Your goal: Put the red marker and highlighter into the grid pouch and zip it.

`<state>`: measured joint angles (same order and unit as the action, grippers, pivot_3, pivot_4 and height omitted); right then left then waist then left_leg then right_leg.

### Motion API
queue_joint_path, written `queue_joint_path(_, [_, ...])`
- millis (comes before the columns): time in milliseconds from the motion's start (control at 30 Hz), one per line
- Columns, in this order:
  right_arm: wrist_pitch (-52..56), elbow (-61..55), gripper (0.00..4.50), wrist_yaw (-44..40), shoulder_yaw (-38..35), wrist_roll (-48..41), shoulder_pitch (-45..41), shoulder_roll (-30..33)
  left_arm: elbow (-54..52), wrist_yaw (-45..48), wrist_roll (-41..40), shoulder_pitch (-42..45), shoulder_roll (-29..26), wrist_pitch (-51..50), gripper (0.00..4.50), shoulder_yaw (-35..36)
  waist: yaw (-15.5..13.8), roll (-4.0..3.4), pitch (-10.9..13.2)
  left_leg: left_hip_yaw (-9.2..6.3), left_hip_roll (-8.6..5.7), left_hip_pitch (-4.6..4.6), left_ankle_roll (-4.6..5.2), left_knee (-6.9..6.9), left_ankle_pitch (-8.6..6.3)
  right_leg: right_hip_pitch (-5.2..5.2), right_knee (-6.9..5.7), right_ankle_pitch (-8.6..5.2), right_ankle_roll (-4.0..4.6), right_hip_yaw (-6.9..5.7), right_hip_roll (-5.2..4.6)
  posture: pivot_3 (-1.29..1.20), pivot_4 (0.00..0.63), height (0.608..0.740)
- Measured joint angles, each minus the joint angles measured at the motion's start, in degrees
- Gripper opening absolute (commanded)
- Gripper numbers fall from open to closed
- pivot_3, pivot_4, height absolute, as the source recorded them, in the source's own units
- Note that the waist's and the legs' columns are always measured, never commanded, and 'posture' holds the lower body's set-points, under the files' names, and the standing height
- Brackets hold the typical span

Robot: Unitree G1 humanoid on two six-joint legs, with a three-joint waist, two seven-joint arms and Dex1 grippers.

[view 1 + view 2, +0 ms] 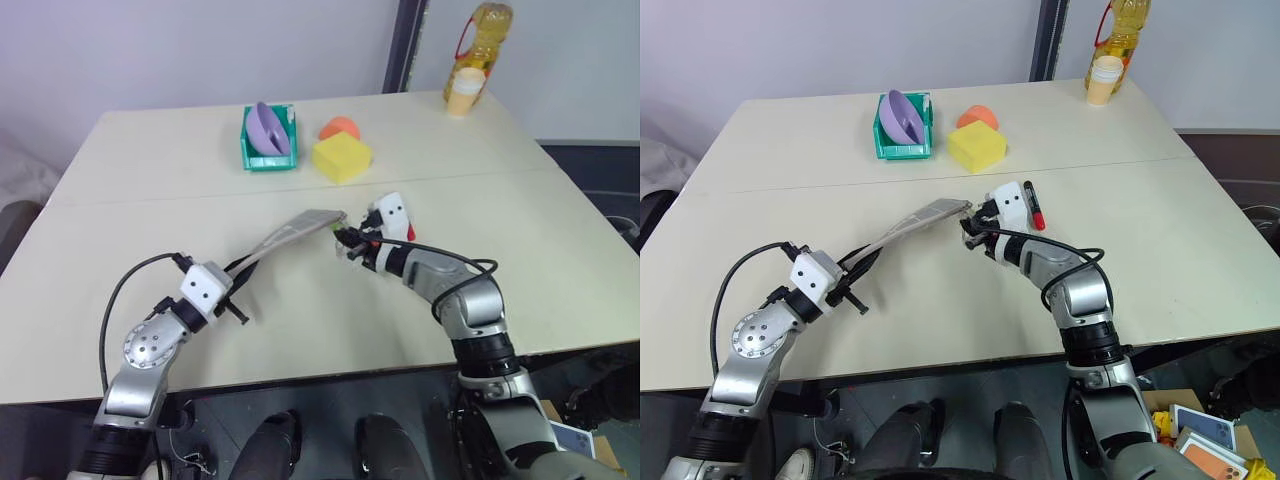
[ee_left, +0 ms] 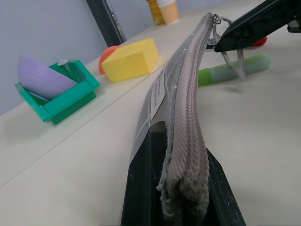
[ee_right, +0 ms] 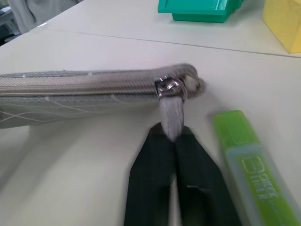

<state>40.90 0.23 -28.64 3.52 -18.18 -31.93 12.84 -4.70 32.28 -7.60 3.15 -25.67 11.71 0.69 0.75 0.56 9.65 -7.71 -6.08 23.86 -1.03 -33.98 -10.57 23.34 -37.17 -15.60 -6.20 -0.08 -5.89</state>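
The left gripper [image 2: 181,197] is clamped on the pouch [image 2: 186,94] end, the right gripper [image 3: 175,136] pinches its zipper tab [image 3: 170,115], highlighter [image 3: 249,162] beside.

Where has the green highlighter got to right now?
The highlighter lies on the table, outside the grid pouch, just beside the pouch's zipper end and the right gripper; the red marker lies beyond it.
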Motion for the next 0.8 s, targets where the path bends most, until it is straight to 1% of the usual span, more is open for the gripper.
queue_joint_path(200, [0.23,-3.04,0.01,-1.94,5.72,1.30,0.01,0.81,-0.01,-0.53,1.24,0.99,1.37,-0.53,0.00,-0.97,0.05,0.00,0.00,0.00,0.00,0.00,0.00,0.00,0.00,0.01,0.00,0.00,0.00,0.00,0.00,0.00,0.150,0.740])
queue_joint_path(367, [1.41,-8.03,0.01,-5.03,13.89,2.28,-0.16,0.67,-0.03,-3.25,2.63,2.24,4.61,-2.26,0.00,-1.93,0.03,0.00,0.00,-0.01,0.00,0.01,0.00,0.00,0.00,0.01,0.00,0.00,-0.01,-0.01,0.01,0.00,0.150,0.740])
queue_joint_path(500, [2.17,-9.66,0.01,-6.95,18.39,2.36,-1.46,-0.04,-0.04,-5.15,4.21,2.72,6.47,-2.83,0.00,-2.66,0.00,0.00,0.00,-0.01,0.00,0.01,0.00,-0.04,0.00,0.00,-0.01,0.00,-0.01,-0.01,0.02,0.00,0.150,0.740])
queue_joint_path(633, [2.50,-9.71,0.01,-7.77,20.73,3.39,-2.74,-0.53,-0.08,-6.19,4.70,3.47,7.23,-3.46,0.00,-2.92,-0.07,0.02,-0.01,-0.03,-0.02,0.01,0.00,-0.07,0.00,-0.01,0.00,0.00,-0.01,-0.03,0.02,0.00,0.150,0.740])
queue_joint_path(800, [3.43,-9.71,0.01,-7.76,21.02,4.08,-4.19,-0.81,-0.22,-5.82,4.64,3.44,7.11,-3.47,0.00,-3.27,-0.05,0.01,-0.01,-0.03,-0.02,0.01,0.00,-0.06,0.00,0.00,-0.01,0.00,-0.01,-0.03,0.02,0.00,0.150,0.740])
